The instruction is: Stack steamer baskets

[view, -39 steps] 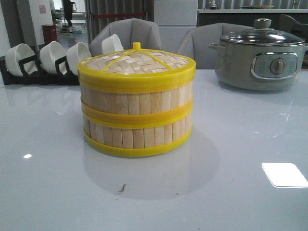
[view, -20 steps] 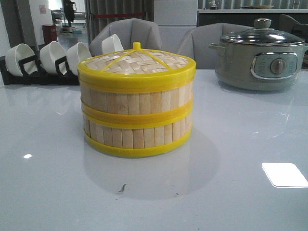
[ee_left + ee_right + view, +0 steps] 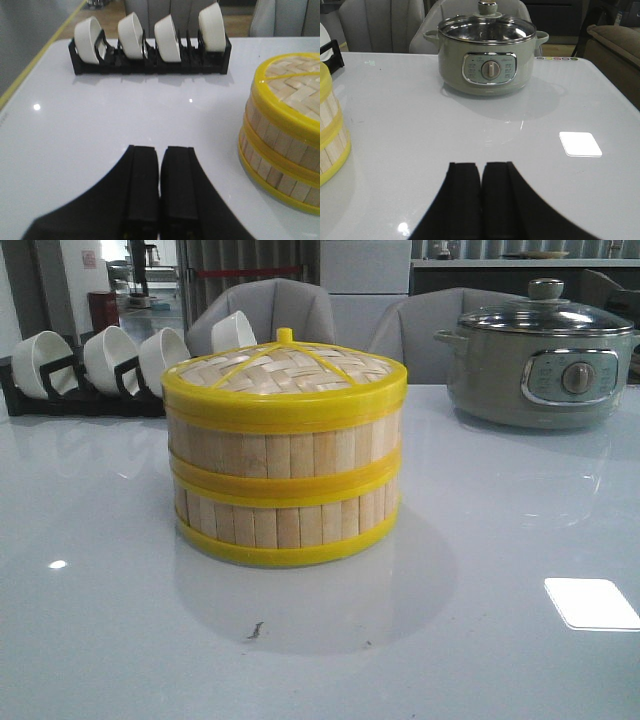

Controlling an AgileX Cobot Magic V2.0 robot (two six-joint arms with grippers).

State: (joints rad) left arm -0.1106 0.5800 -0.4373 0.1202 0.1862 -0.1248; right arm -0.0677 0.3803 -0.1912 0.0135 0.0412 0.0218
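— What is hidden?

— Both wrist views cut off the stack; the front view shows no hand.

— How many things?

— Two slatted baskets with one woven lid, mid-desk. Four bowls at the far left edge, one pot far right.

— The hands?

— Left hand and right hand: fingers together, empty.

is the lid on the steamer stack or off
On. The woven lid sits level on the two stacked steamer baskets, its yellow rim flush around the top.
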